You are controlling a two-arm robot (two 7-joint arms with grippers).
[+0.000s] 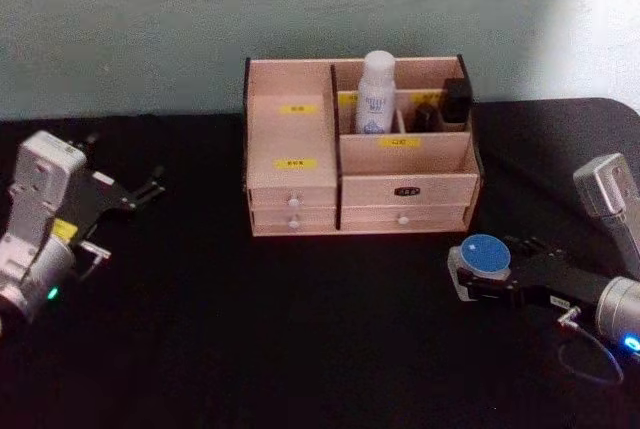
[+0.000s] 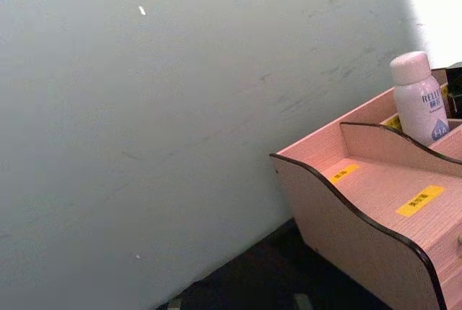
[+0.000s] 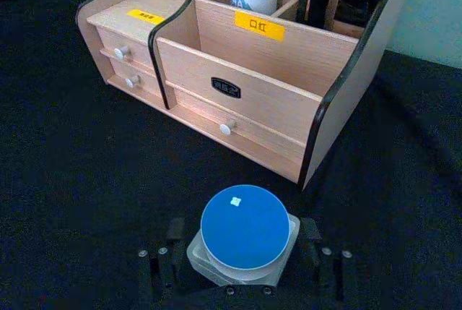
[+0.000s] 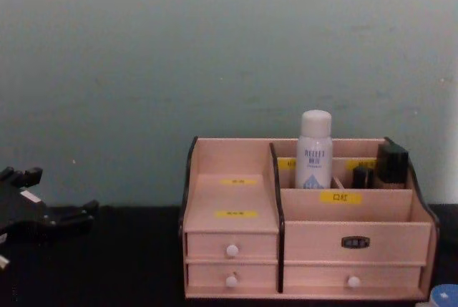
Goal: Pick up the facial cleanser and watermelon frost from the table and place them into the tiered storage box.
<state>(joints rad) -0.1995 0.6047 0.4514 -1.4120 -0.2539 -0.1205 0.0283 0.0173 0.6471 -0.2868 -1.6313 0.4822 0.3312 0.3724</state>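
Note:
The tiered storage box (image 1: 300, 139) stands at the back middle of the black table. Upright in its rear compartment is the facial cleanser (image 1: 377, 94), a white bottle with blue lettering, also seen in the chest view (image 4: 314, 149). The watermelon frost (image 1: 485, 254), a squat frosted jar with a blue lid, sits low in front of the box's right end. My right gripper (image 1: 487, 269) is open around it, one finger to each side (image 3: 310, 234). Far to the left my left gripper (image 1: 150, 189) hangs open, holding nothing.
Small black bottles (image 1: 455, 99) stand in the box's right rear compartments beside the cleanser. Drawers with white knobs (image 3: 227, 128) face me. A pale green wall (image 4: 215, 56) rises close behind the box. Bare black tabletop (image 1: 250, 329) lies in front.

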